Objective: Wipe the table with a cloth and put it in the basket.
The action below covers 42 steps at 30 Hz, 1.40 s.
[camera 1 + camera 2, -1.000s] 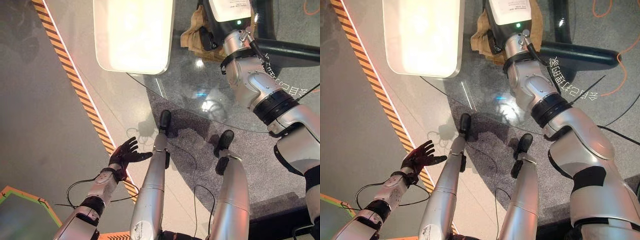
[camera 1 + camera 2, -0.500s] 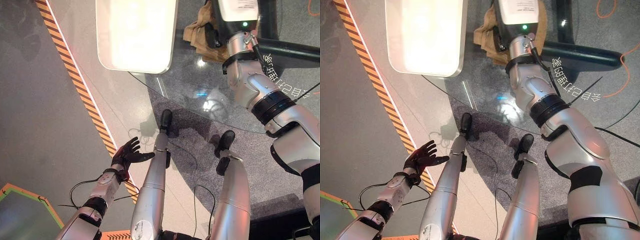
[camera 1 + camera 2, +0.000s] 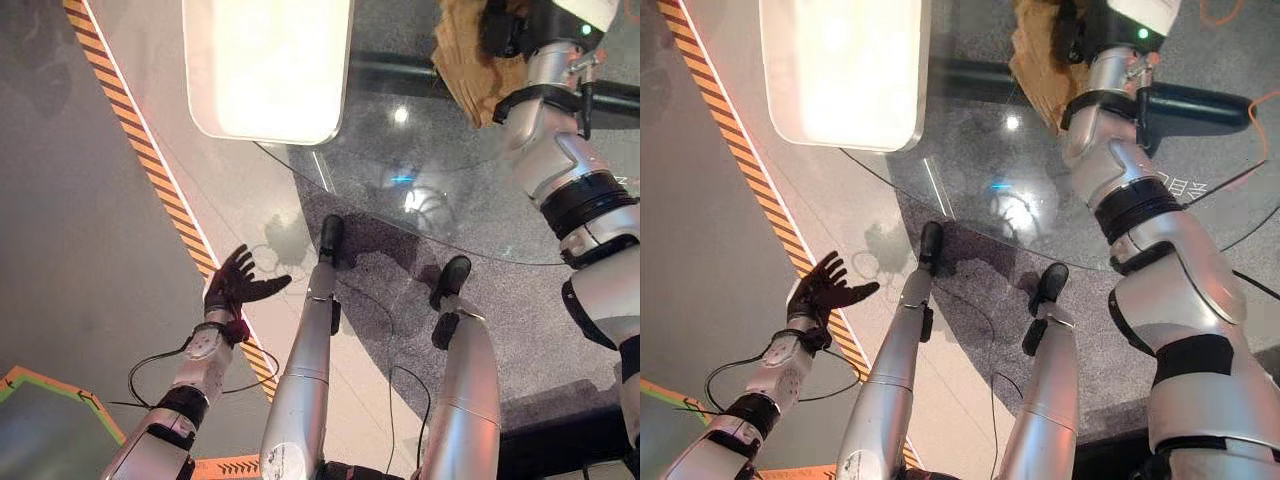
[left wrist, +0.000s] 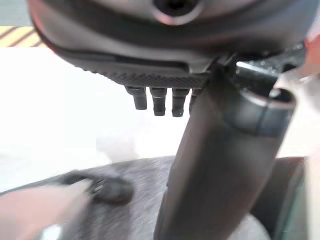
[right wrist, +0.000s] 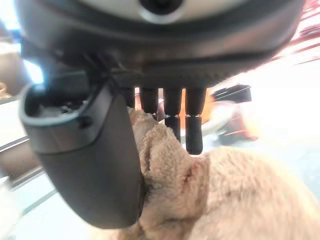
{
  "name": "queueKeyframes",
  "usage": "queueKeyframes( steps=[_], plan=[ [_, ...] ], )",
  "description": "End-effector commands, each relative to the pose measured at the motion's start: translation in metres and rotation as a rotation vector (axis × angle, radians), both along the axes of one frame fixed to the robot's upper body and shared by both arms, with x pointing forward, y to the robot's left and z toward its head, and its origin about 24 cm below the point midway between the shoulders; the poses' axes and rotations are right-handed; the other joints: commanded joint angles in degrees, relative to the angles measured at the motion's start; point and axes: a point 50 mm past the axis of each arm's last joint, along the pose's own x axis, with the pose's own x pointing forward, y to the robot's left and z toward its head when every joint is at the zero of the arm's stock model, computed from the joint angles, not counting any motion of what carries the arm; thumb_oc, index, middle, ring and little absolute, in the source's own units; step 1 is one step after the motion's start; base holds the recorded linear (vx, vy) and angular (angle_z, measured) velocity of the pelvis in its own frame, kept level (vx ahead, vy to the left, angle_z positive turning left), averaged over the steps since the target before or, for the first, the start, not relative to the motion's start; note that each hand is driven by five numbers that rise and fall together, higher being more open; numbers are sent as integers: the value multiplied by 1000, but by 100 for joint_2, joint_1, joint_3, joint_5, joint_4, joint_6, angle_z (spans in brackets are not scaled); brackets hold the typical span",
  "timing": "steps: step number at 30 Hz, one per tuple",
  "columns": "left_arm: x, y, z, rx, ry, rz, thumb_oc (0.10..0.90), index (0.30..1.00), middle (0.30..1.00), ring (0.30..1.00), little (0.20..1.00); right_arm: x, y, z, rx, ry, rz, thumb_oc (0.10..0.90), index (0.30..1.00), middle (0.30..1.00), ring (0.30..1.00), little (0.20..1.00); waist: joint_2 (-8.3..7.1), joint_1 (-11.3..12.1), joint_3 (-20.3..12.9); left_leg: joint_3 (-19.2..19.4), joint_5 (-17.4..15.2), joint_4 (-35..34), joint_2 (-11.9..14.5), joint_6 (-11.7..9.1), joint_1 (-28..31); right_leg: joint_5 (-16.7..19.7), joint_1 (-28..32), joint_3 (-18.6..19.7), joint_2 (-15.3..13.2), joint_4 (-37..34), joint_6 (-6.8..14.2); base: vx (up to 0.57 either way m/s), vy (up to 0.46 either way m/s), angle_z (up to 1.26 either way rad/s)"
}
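Observation:
A tan cloth [image 3: 462, 55] lies bunched at the far right of the round glass table [image 3: 400, 185]. My right hand [image 3: 1078, 30] sits on top of it, arm stretched far forward. In the right wrist view the cloth [image 5: 225, 195] is gathered between the thumb [image 5: 85, 160] and the fingers, which close on it. My left hand [image 3: 238, 285] hangs low at the left, above the floor near the striped tape, with its fingers spread open and nothing in it.
A bright white rectangular surface with rounded corners [image 3: 270, 65] stands at the upper left, overlapping the glass table's edge. A black bar [image 3: 1195, 105] runs behind the table at the right. Orange-and-black striped tape [image 3: 160, 185] crosses the floor diagonally.
My right hand has slid the cloth farther away and to the right across the glass. The left hand has lifted a little and drifted left.

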Motion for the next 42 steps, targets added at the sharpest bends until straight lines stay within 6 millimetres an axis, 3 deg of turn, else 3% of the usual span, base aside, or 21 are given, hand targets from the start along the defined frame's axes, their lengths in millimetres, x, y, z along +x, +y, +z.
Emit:
queueKeyframes(
  steps=[1,3,4,8,12,22,29,42],
  plan=[
    [3,38,33,26,-149,220,800,900,900,900,900,-25,-39,25,-8,-180,-103,100,300,300,300,200,-116,-93,-74,551,-840,403,-637,724,264,373,250,-269,729,-827,-275,0,0,0],
    [6,43,48,23,-213,268,800,900,900,900,900,-26,-38,25,-5,-193,-89,100,300,300,300,200,-139,-110,-74,546,-849,397,-642,722,279,360,266,-256,741,-833,-276,-43,-1,0],
    [11,46,65,28,-277,304,800,900,900,900,900,-28,-35,29,-6,-217,-77,100,300,300,300,200,-162,-121,-74,564,-649,343,-630,745,110,559,123,-321,740,-925,-325,-84,-3,-2],
    [14,53,102,20,-436,407,800,900,900,900,900,-32,-27,27,1,-250,-30,100,300,300,300,200,-240,-173,-74,553,-662,337,-608,728,103,540,129,-277,781,-939,-323,-32,-11,-3],
    [15,55,126,8,-546,457,800,900,900,900,900,-35,-21,26,5,-270,9,100,300,300,300,200,-303,-222,-74,551,-666,309,-605,723,119,548,147,-244,821,-972,-316,-13,-13,-4],
    [6,34,187,6,-871,443,800,900,900,900,900,-50,2,22,-21,-325,153,100,300,300,300,200,-419,-328,-74,553,-708,314,-599,717,81,542,132,-151,909,-990,-280,0,0,0],
    [-4,19,204,11,-976,403,800,900,900,900,900,-63,12,16,-33,-369,229,100,300,300,300,200,-462,-389,-74,565,-717,301,-608,719,88,549,145,-103,949,-1015,-253,0,0,0],
    [-16,13,215,41,-1058,388,800,900,900,900,900,-71,11,9,-30,-380,243,100,300,300,300,200,-502,-399,-74,573,-733,334,-634,725,121,571,206,-108,957,-1044,-229,0,0,0]
  ],
)
